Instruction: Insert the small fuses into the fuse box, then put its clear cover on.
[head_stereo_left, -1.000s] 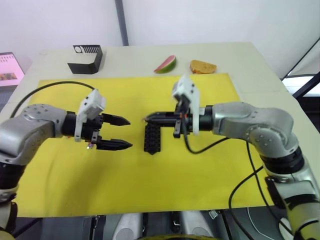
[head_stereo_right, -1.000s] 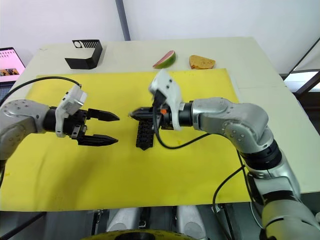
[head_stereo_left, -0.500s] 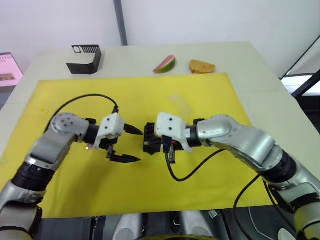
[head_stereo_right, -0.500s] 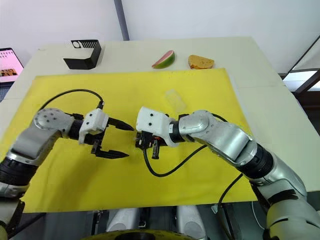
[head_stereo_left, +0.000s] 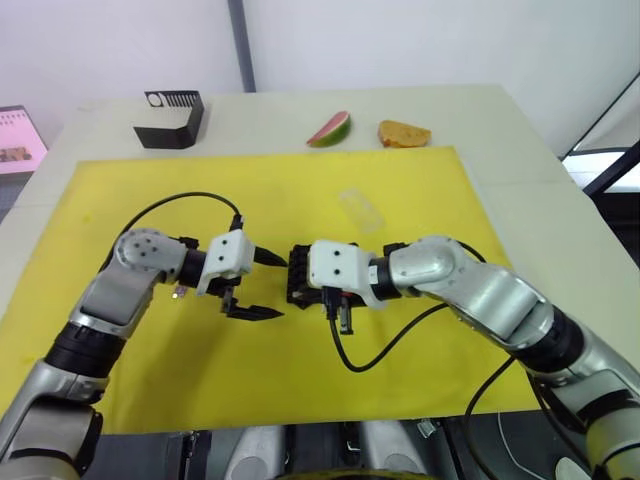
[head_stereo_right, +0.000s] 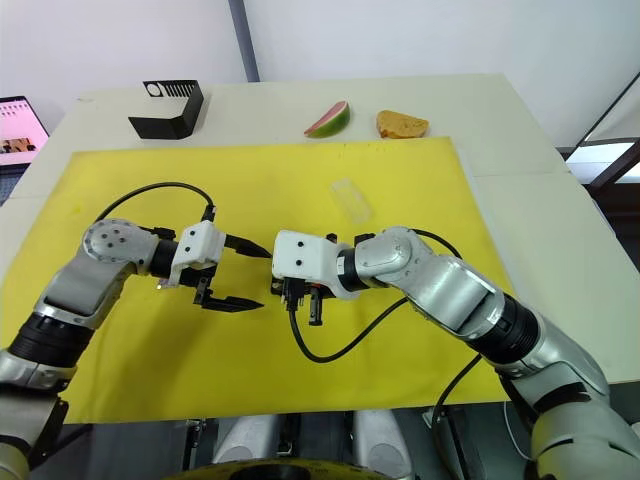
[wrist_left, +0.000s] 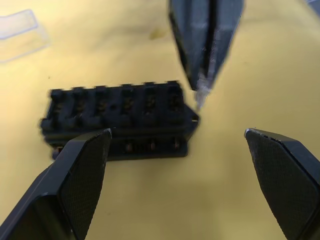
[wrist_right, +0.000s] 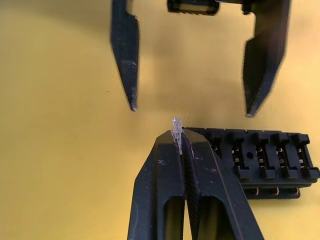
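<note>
The step in hand looked like the seating of a fuse: the right gripper had its two fingers pressed together on a tiny pale fuse, whose tip poked out beyond them just beside one end of the fuse box, which lay flat on the yellow mat between the two arms. The left gripper hung close on the other side of the box with its fingers spread wide and nothing in them. The clear cover lay on the mat farther back, well apart from the box. From the head, the fuse was hidden under the right wrist; the right wrist view showed it pinched at the fingertips, and the left wrist view showed the box's slots, which looked empty. The next move, I judged, called for lining the fuse's blades over an end slot and pressing straight down, perhaps with the left gripper steadying the box
</note>
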